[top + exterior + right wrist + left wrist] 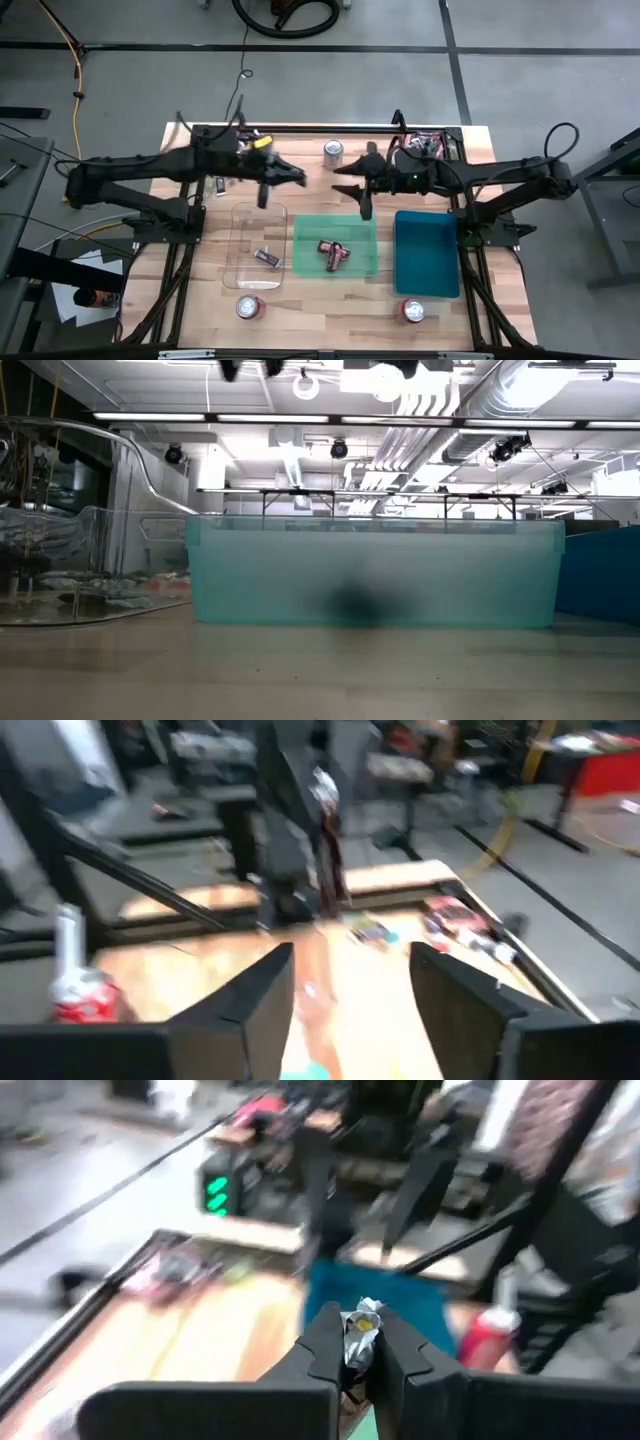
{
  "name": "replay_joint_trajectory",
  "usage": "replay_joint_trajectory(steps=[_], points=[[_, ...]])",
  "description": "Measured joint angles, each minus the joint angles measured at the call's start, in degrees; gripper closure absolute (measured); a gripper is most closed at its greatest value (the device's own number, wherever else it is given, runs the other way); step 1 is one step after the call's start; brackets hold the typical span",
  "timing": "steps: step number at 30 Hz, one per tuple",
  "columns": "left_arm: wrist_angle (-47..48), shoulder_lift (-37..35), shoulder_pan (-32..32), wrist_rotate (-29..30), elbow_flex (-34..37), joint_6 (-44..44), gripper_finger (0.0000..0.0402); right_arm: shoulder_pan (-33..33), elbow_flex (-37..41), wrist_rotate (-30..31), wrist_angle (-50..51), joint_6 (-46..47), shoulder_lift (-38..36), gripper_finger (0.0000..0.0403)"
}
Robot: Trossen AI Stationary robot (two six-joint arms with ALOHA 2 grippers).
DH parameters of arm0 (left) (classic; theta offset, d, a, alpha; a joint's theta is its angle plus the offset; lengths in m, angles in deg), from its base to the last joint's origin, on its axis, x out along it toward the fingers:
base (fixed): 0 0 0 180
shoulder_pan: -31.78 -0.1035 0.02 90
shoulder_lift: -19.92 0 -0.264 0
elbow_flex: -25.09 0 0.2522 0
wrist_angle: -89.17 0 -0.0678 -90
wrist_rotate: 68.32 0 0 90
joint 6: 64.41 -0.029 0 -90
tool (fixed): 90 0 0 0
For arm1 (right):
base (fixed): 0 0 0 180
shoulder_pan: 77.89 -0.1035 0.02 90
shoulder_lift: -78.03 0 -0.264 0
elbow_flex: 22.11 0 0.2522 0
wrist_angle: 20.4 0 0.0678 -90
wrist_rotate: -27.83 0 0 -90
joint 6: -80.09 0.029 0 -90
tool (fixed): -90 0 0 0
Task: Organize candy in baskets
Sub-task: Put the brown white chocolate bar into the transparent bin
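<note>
Silver-wrapped candy (pixel 358 1342) sits pinched between the left gripper (pixel 354 1363) jaws.

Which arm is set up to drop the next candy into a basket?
Likely the left. The left gripper is shut on a silver-wrapped candy and hangs above the clear basket. The right gripper is open and empty, by the green basket.

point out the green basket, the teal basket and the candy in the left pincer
green basket (pixel 360 232), high view, on a bare part of its floor toward the far right corner
teal basket (pixel 425 252), high view, on the middle of its floor
candy (pixel 358 1337), left wrist view, on the silver wrapper between the left pincer's fingers
</note>
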State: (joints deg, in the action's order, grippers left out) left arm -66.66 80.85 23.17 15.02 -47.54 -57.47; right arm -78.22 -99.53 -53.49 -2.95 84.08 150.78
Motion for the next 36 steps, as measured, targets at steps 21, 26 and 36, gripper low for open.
replay_joint_trajectory(steps=[21,26,36], points=[[8.12,-7.74,18.19,10.77,28.72,34.51,0.0392,1.57,0.0,3.21,22.3,6.53,-1.2,0.0181],[12.23,-7.4,17.6,10.52,27.84,37.43,0.0342,1.87,0.0,3.19,21.85,6.51,-1.22,0.0181],[34.4,-7.33,11.23,12.24,9.67,28.26,0.02,1.95,0.0,3.17,21.87,6.49,-1.22,0.0181]])
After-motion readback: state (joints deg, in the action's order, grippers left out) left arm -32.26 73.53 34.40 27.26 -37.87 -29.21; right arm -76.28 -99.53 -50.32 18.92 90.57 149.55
